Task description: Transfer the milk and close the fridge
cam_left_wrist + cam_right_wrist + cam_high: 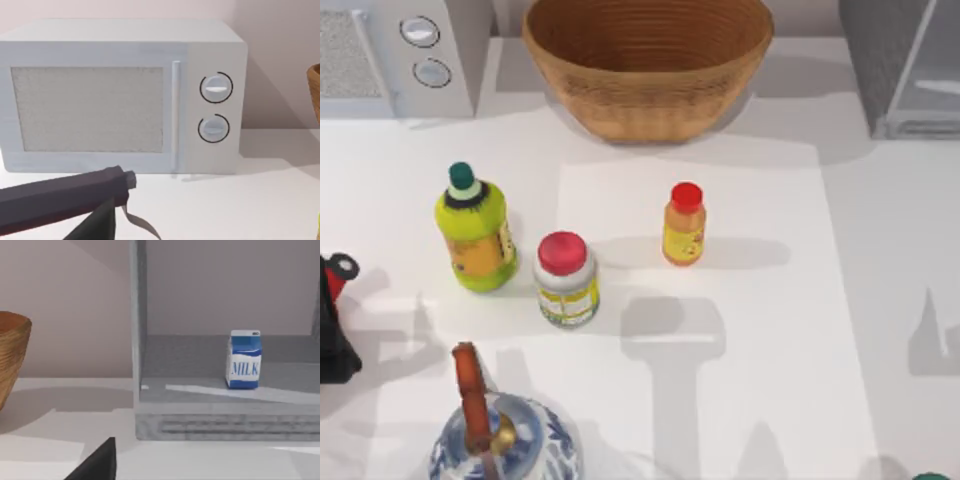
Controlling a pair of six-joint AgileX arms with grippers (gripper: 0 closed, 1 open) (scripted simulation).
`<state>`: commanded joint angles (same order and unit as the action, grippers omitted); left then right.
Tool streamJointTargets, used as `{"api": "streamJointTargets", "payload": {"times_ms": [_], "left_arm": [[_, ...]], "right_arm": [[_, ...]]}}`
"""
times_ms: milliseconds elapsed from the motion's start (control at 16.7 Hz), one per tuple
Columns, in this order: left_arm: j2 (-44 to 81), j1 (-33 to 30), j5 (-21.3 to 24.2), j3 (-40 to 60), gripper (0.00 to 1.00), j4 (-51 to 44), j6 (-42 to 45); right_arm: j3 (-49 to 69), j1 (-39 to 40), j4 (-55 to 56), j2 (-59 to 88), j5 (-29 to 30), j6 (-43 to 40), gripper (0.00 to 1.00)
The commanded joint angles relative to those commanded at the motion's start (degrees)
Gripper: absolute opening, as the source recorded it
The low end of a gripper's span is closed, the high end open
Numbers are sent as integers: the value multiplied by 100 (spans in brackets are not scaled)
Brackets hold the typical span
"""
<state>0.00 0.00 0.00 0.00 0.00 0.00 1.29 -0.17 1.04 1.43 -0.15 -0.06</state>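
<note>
1. Milk carton (244,360) standing upright on the grey floor inside the fridge (150,405), blue top, white band with "MILK" lettering facing out, in the right wrist view.
2. Fridge (890,60) at the far right corner of the table (880,300) in the top view, dark-grey speckled wall, interior open toward the table.
3. Woven basket (648,70) at the far middle of the table, between the fridge and the microwave (450,60); its edge (12,350) visible near the fridge in the right wrist view.
4. Microwave (120,95) at the far left corner, light grey, door shut, two round dials (216,88) one above the other beside the handle.
5. Red-capped orange bottle (684,224) upright near the table's middle, well apart from the fridge.
6. White jar with red lid (565,280) just beside the yellow-green bottle with green cap (475,232), both upright, left of the orange bottle.
7. Blue-and-white teapot (500,440) at the near left edge, brown handle arching over it.
8. Red-and-black object (335,315) at the left edge of the table; cannot tell what it is.
9. Dark finger of the left gripper (65,200) low above the table, pointing toward the microwave; cannot tell whether apart or together.
10. Dark tip of the right gripper (97,462) above the table in front of the fridge, well apart from the milk carton; cannot tell whether apart or together.
</note>
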Motion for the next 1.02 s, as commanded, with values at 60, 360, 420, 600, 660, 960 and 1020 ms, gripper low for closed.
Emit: {"api": "streamJointTargets", "payload": {"times_ms": [60, 360, 420, 600, 660, 960, 1020], "left_arm": [[0, 0, 0, 0, 100, 0, 0], [0, 0, 0, 0, 100, 0, 0], [0, 0, 0, 0, 100, 0, 0], [0, 0, 0, 0, 100, 0, 0], [0, 0, 0, 0, 100, 0, 0], [0, 0, 0, 0, 100, 0, 0], [0, 0, 0, 0, 100, 0, 0]], "right_arm": [[-91, 12, -73, -101, 11, 4, 100], [-119, 0, -94, -119, 10, 4, 100], [-112, 1, -102, -127, 10, 4, 100], [194, 12, -476, -480, 1, -11, 100], [375, 15, -722, -688, 0, -24, 100], [1554, 15, -2870, -2110, 12, -93, 100], [1803, 13, -3473, -2414, 17, -102, 100]]}}
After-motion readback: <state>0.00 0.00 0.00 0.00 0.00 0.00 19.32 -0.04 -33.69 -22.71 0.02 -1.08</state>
